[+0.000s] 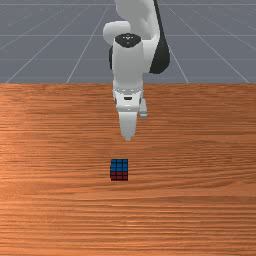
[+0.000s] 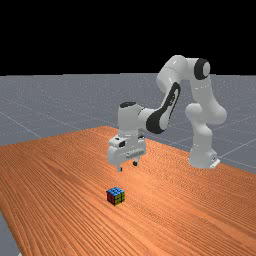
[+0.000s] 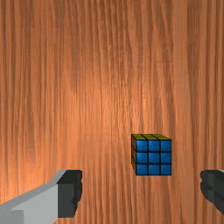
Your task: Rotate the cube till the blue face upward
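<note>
A small cube (image 1: 119,169) rests flat on the wood, its blue face upward and a red face toward the front camera. In the far view the cube (image 2: 115,195) shows blue on top, red on its left side and yellow on its right. The gripper (image 2: 127,166) hangs above the table, higher than the cube and nearer the arm's base, with its fingers apart and nothing between them. From the wrist view, the gripper (image 3: 141,186) is open, and the blue top of the cube (image 3: 153,157) lies below and beyond the fingertips, untouched.
The orange-brown table (image 1: 200,150) extends around the cube on all sides. The arm's base (image 2: 202,157) stands by the table's far edge at the far view's right.
</note>
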Controlling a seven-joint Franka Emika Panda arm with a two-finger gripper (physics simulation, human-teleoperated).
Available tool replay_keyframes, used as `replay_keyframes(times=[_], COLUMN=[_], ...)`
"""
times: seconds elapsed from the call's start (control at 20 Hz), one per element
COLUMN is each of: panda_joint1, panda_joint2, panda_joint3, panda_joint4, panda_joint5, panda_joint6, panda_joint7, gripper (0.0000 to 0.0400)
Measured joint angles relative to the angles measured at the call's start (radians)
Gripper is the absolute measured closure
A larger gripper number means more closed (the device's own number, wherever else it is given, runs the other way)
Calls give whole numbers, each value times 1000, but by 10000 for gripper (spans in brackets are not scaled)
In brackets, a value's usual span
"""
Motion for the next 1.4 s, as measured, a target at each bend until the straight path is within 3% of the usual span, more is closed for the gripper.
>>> replay_keyframes(times=[0.05, 0.1, 0.2, 0.25, 0.3, 0.35, 0.45, 0.7, 1.4], panda_joint1=[0, 2, 4, -12, -39, -62, -80, -62, -8], panda_joint2=[0, -3, -6, -68, -115, -145, -171, -184, -207], panda_joint3=[0, -4, -8, -20, -41, -58, -78, -94, -146], panda_joint4=[0, -4, -9, -93, -144, -174, -207, -235, -281], panda_joint5=[0, 2, 4, 14, 23, 30, 39, 58, 92], panda_joint6=[0, 3, 6, 23, 30, 37, 51, 80, 148], panda_joint7=[0, 19, 37, 11, -5, 0, 54, 244, 766], gripper=[151, 92, 34, 177, 265, 318, 370, 397, 400])
